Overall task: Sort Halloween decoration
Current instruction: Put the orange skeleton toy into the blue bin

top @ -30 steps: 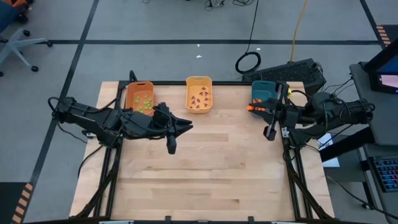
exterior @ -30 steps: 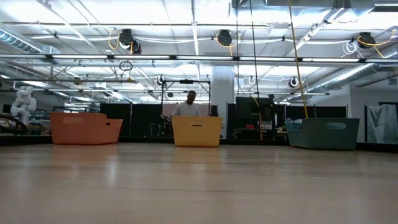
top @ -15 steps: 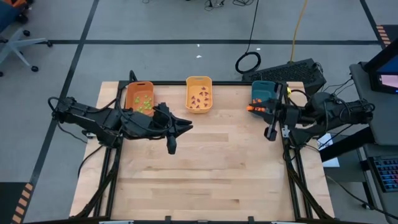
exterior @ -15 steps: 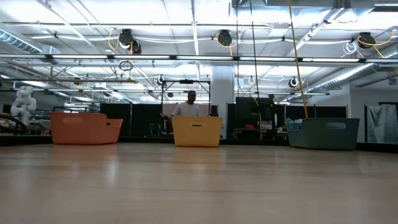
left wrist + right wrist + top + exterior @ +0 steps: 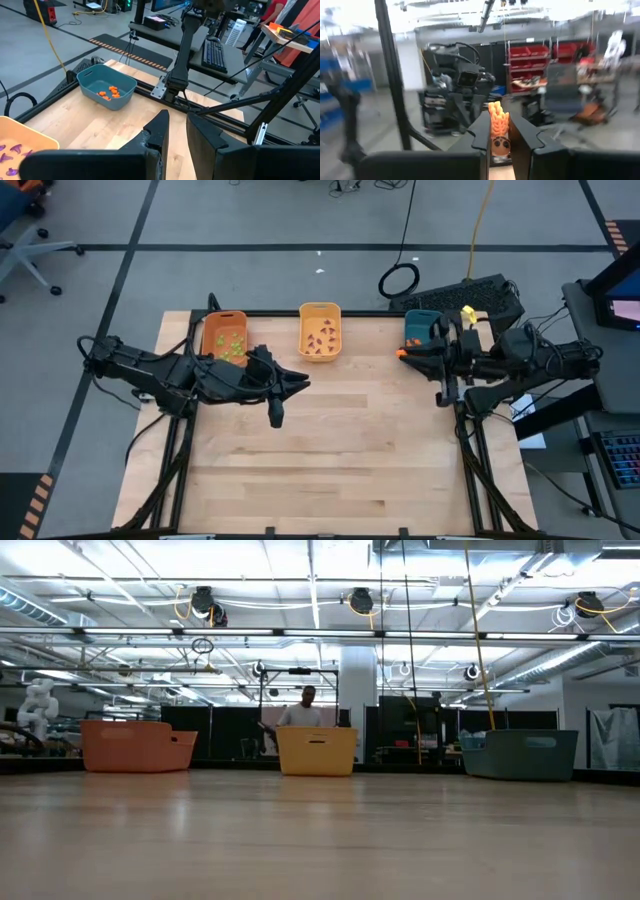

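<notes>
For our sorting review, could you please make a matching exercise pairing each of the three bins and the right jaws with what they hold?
Column one:
1. orange bin
2. yellow bin
3. teal bin
4. right gripper

Column two:
A. a single orange trinket pinched between the jaws
B. purple trinkets
C. light green trinkets
D. a small heap of orange trinkets on its floor

Pairs: 1-C, 2-B, 3-D, 4-A
</notes>
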Action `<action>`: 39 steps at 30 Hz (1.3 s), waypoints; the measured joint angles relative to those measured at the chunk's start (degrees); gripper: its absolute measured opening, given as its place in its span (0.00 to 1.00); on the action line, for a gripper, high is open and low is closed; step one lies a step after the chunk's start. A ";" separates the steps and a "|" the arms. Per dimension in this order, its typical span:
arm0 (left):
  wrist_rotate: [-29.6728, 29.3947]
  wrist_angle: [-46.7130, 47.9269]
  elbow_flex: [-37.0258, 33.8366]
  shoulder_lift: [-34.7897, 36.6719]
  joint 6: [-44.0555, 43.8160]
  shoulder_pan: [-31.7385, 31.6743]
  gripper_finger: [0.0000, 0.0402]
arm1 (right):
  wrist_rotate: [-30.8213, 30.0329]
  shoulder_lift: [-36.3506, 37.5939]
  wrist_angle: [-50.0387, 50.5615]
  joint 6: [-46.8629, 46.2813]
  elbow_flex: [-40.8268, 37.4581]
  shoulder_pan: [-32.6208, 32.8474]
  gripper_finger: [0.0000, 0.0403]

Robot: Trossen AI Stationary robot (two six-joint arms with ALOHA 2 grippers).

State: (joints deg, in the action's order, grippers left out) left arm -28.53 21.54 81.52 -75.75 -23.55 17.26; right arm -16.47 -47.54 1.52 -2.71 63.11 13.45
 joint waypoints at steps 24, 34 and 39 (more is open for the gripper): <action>0.00 0.02 -0.02 0.00 0.50 0.00 0.16 | 0.21 -0.92 0.14 -37.08 -0.02 0.04 0.07; -0.05 0.66 -0.02 0.00 0.50 -0.04 0.16 | -2.57 -0.90 1.59 -31.68 -0.02 0.01 0.07; -0.49 1.62 -0.02 0.00 0.50 -0.62 0.16 | -9.31 -0.28 6.55 -29.52 -0.02 -1.29 0.07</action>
State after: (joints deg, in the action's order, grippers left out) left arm -29.02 23.16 81.49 -75.75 -23.05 16.64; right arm -25.78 -47.83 8.07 -32.23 63.09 12.16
